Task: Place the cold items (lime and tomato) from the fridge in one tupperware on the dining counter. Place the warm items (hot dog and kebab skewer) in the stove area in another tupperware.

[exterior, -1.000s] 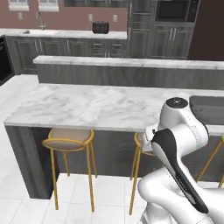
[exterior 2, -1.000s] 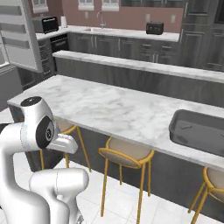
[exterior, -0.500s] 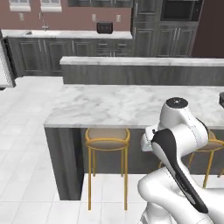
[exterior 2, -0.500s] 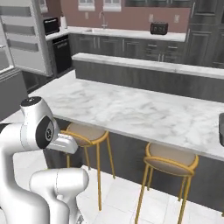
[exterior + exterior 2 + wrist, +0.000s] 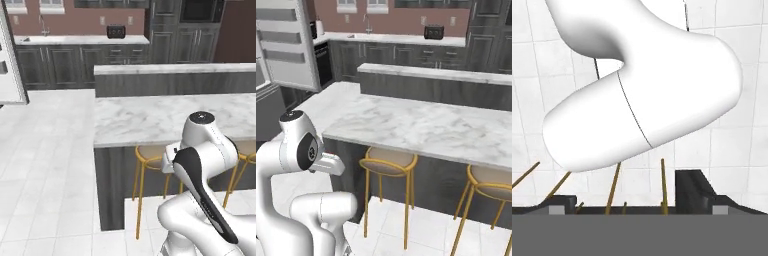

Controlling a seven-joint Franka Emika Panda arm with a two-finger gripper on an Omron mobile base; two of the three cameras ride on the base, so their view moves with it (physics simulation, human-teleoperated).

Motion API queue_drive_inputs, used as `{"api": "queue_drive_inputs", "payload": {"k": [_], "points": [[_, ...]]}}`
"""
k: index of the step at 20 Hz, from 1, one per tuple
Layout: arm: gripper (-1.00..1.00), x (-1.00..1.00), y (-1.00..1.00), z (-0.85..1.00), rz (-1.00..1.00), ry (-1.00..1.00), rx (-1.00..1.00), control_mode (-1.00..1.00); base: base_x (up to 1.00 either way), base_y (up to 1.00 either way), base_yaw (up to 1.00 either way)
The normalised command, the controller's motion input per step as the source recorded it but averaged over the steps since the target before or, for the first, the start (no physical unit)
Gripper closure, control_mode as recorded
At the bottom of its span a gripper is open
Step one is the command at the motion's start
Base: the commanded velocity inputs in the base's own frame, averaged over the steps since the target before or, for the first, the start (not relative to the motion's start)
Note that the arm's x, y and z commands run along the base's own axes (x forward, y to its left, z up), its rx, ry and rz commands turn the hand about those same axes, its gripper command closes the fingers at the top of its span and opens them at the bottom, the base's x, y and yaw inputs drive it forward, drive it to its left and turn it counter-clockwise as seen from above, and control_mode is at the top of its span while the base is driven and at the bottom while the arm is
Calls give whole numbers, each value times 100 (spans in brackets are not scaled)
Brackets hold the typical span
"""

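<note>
The marble dining counter stretches across in front of me, with its left end in sight. The fridge, its white door swung open, stands at the far left. The lime, tomato, hot dog, kebab skewer and tupperware are out of view. My arm is folded back over the base. In the hand view my gripper points down at the tiled floor, open, with nothing between its dark fingertips.
Gold-legged stools are tucked under the counter's near side. A raised grey ledge runs along its far side. A back counter carries a toaster. Open tiled floor lies to the left.
The whole picture has shifted: the base has driven left along the counter, bringing its left end and the fridge door further into view. The arm keeps its folded pose, gripper still open.
</note>
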Motion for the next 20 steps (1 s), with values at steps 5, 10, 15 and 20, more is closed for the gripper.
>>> {"api": "queue_drive_inputs", "payload": {"k": [5,10,15,20], "points": [[-100,0,0,0,0,0,0,100,-27,100,-37],[-100,0,0,0,0,0,0,100,-28,100,-42],[-100,0,0,0,0,0,0,100,-7,100,-36],[-100,0,0,0,0,0,0,100,7,100,-24]]}}
